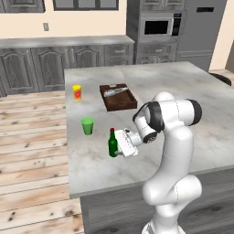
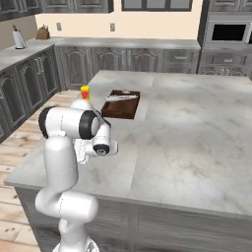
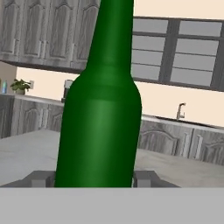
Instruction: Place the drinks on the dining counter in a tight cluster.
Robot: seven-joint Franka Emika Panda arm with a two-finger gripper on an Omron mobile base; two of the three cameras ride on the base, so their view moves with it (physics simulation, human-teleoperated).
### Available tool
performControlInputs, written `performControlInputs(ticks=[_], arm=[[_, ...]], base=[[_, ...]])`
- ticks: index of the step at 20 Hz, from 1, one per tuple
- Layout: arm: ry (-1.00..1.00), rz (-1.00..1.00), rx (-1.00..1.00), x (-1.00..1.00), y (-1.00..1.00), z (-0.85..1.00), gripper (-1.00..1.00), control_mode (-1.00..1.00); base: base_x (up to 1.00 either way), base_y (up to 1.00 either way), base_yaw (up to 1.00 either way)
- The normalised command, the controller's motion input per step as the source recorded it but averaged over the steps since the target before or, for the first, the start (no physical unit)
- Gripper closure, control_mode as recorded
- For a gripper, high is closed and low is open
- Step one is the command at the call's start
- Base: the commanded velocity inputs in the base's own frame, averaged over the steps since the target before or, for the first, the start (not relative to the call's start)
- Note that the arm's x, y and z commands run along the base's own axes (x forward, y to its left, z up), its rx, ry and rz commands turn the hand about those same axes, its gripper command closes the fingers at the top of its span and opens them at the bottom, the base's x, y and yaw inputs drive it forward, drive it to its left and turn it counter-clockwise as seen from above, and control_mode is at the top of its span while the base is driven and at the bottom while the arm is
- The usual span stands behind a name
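Observation:
A slim dark green bottle (image 1: 112, 145) with a red cap stands upright over the front left part of the dining counter (image 1: 183, 91), a pale marble island top. My gripper (image 1: 119, 149) reaches in from the right and is shut on the bottle's body. In the hand view the green bottle (image 3: 103, 122) rises close in front, with a dark fingertip (image 3: 43, 178) on each side of its base. Whether the bottle rests on the marble or hangs just above it, I cannot tell. In the right base view my own arm hides the bottle, above the dining counter (image 2: 197, 128).
A green cup (image 1: 87, 125) stands just beyond and left of the bottle. Farther back are a yellow cup (image 1: 77, 92) with a red mark and a brown tray (image 1: 118, 96). The counter's left edge runs close by, with wooden floor beyond it. The island's right half is bare marble.

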Motion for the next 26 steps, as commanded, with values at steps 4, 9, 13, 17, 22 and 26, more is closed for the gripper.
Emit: performControlInputs(ticks=[4, 9, 13, 17, 22, 26], arm=[[0.0, 0.0, 0.05, 0.0, -0.21, -0.21, 1.0, -1.0], [-0.04, 0.0, 0.07, 0.0, -0.09, -0.18, 1.0, -1.0], [-0.01, 0.0, 0.0, 0.0, -0.01, -0.05, 1.0, -1.0], [0.0, 0.0, 0.0, 0.0, 0.0, 0.0, 1.0, -1.0], [0.0, 0.0, 0.0, 0.0, 0.0, 0.0, -1.0, -1.0], [0.0, 0.0, 0.0, 0.0, 0.0, 0.0, -1.0, -1.0]], base=[[0.0, 0.0, 0.0], [0.0, 0.0, 0.0], [0.0, 0.0, 0.0], [0.0, 0.0, 0.0], [0.0, 0.0, 0.0], [0.0, 0.0, 0.0]])
